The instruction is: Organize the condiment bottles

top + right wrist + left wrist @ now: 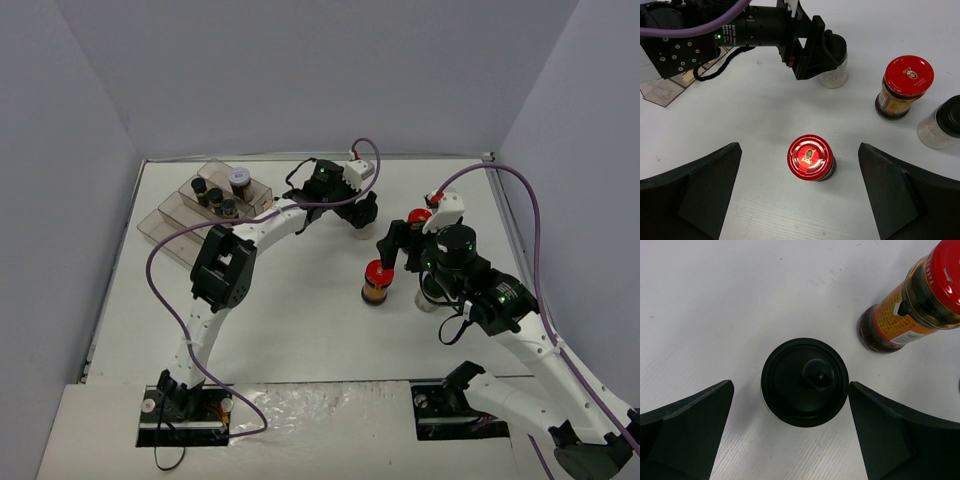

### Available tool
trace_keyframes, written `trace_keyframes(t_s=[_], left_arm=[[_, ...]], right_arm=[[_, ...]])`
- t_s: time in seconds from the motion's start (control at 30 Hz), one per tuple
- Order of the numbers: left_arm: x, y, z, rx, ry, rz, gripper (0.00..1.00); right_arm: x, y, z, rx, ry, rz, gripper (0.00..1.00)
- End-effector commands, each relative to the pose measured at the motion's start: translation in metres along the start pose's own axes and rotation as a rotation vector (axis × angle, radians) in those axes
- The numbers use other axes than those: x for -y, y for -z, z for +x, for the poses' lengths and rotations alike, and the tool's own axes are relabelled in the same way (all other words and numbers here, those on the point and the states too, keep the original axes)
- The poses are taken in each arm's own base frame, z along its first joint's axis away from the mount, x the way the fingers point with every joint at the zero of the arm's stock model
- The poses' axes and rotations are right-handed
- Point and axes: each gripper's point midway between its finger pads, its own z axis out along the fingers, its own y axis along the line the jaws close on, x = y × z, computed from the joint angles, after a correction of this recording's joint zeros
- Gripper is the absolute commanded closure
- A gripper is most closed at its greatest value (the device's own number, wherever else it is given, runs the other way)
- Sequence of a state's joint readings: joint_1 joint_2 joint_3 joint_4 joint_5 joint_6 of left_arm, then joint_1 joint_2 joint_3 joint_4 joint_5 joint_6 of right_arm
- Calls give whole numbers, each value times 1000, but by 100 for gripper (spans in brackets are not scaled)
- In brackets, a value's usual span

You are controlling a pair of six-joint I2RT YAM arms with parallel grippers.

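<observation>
Currently, left gripper point(358, 214): jaws spread wide and holding nothing. The fingers stand on either side of a small clear jar with a black domed cap point(805, 382), with a gap at the left side only.
Black-capped jar: upright on the white table point(715, 300), towards the far middle. The right wrist view shows pale grainy contents.
Right gripper point(398, 250): jaws fully apart and empty, hanging over a small red-lidded jar with orange-brown contents point(810, 157).
Red-lidded jar: upright near the table's middle, centred between the right fingers with a gap on both sides.
Second red-lidded jar point(904, 85): upright, with an orange label and dark contents. It stands just past the right gripper, apart from the first.
Further black-capped clear jar point(942, 122): holds pale grains and stands just beside the second red-lidded jar, at the edge of the right wrist view.
Clear plastic compartment tray point(165, 225): at the far left of the table. Three small black-capped jars point(214, 196) and one white-lidded jar point(239, 178) stand in its rear part.
</observation>
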State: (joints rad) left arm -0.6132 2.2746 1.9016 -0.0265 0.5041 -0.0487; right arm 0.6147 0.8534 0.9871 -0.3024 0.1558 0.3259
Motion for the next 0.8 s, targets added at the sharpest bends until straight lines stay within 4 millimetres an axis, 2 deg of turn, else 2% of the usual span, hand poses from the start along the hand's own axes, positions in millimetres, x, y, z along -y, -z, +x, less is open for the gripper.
trace_keyframes(t_s=[0.0, 0.2, 0.37, 0.5, 0.63, 0.7, 0.77], left_arm=[[17, 1, -56, 137, -104, 31, 6], [18, -10, -55, 141, -103, 32, 14], [18, -11, -58, 160, -93, 29, 31], [21, -8, -59, 179, -76, 36, 63], [23, 13, -70, 192, -78, 10, 94], [19, 23, -64, 186, -57, -18, 100], [18, 40, -80, 224, -48, -42, 100]], right_arm=[[-8, 3, -27, 69, -27, -24, 0], [-8, 3, -25, 62, -28, -21, 0], [-8, 4, -23, 60, -35, -23, 0], [-8, 5, -23, 62, -39, -26, 0], [-8, 5, -23, 63, -41, -27, 0], [-9, 5, -24, 64, -40, -30, 0], [-10, 5, -25, 64, -39, -32, 0]])
